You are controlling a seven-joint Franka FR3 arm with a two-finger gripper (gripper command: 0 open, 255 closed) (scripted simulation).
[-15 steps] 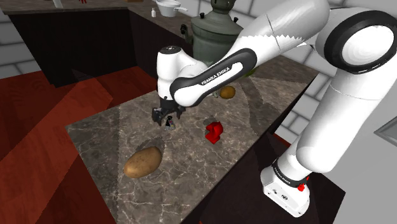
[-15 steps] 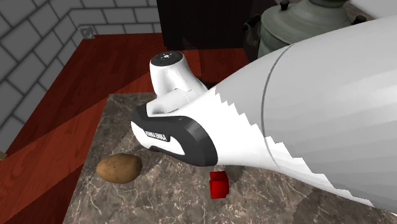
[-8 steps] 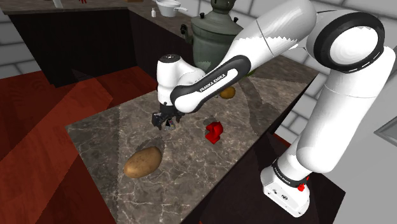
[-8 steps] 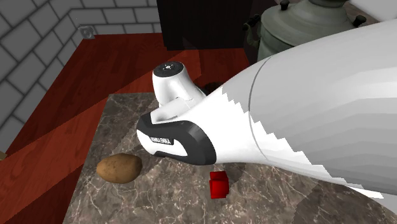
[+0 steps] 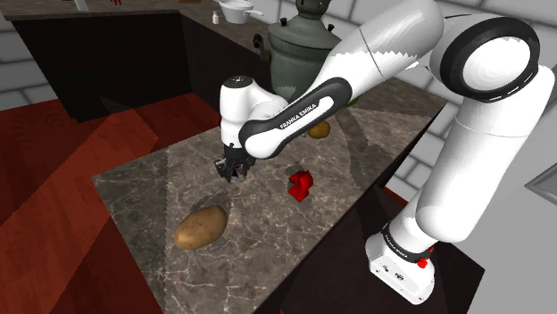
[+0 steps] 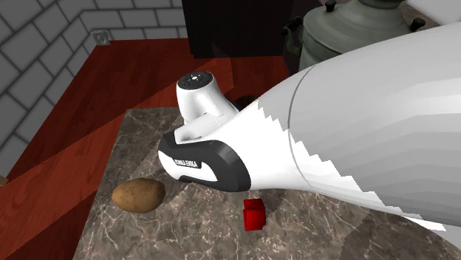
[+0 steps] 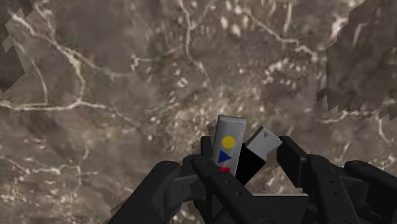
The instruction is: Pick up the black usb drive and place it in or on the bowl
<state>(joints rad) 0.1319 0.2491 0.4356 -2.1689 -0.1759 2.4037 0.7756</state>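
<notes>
Marbled brown counter (image 5: 152,183) over red floor (image 5: 45,232); tool (image 5: 230,169) clasps black usb drive (image 7: 253,162).

We found the marble counter (image 5: 152,183) bare all around the gripper (image 5: 230,169), widest toward the shoulder view's left, while the gap between its fingers was taken up by the black usb drive (image 7: 252,162) they clasped. Nearest in the way lay the red block (image 5: 301,185) toward that view's right and the potato (image 5: 201,227) nearer the front edge, both apart from the gripper, with an open lane of stone between them. Farther back we saw a small brown rounded thing (image 5: 319,129) under the arm (image 5: 375,58), and a big dark urn (image 5: 299,49) standing behind it.
</notes>
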